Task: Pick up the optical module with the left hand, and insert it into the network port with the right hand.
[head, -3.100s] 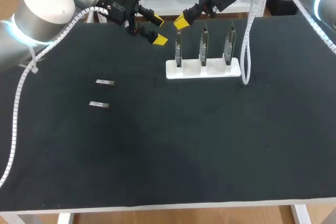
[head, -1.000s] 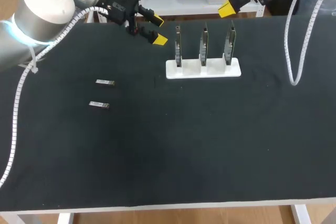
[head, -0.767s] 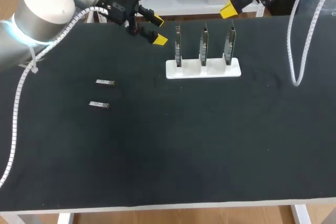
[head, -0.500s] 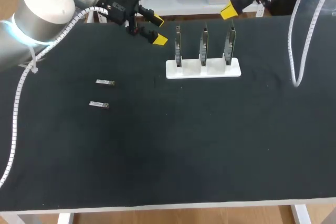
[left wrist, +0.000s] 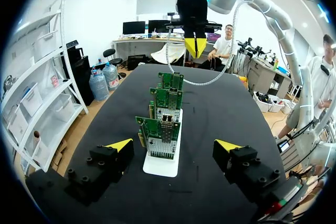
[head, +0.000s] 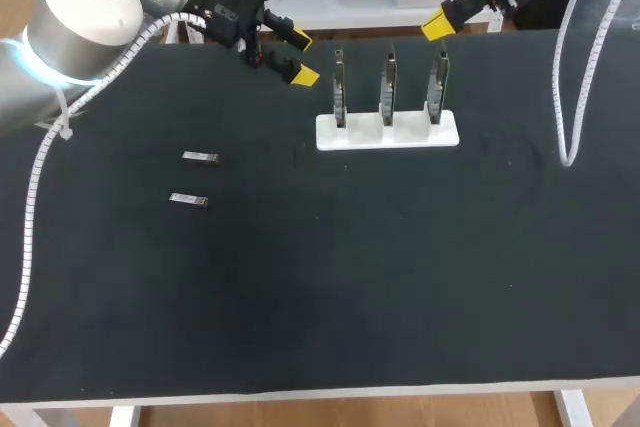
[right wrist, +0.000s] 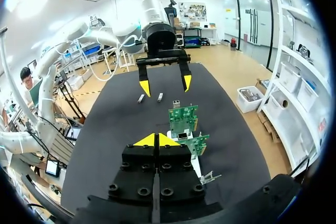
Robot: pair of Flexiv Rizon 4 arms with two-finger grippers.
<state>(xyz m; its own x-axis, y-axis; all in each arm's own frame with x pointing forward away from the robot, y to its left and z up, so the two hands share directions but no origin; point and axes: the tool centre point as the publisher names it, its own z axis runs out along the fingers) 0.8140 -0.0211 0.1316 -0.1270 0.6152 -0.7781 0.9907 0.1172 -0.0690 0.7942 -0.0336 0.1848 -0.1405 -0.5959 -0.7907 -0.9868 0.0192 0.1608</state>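
From the head view, we take the white stand [head: 387,132] as our landmark. It carries three network cards [head: 387,87] upright in a row, which we judge keeps their ports open to a sideways push. One optical module [head: 200,157] lies flat on the black table [head: 380,277] well to the left of the stand, and a second optical module [head: 189,200] lies just beyond it, farther from the stand. Neither is touched. Our left gripper [head: 302,57] hangs beside the stand's left end, fingers spread and empty. We judge the next pickup has not begun and the arm must first travel away from the stand toward the modules. Our right gripper [head: 446,22] sits behind the stand's right end, by the table's far edge, probably parked clear so the left arm can work first. In the left wrist view, the gripper's yellow tips stand wide apart on either side of the stand, with nothing between them but the cards ahead. The right gripper hangs past the stand's far end with its tips pressed together. A module shows in the nearest card's port here. In the right wrist view, that gripper's tips meet in a single point, clenched on nothing, with the stand just ahead and to one side. Both loose modules lie far beyond the stand, under the released left gripper.
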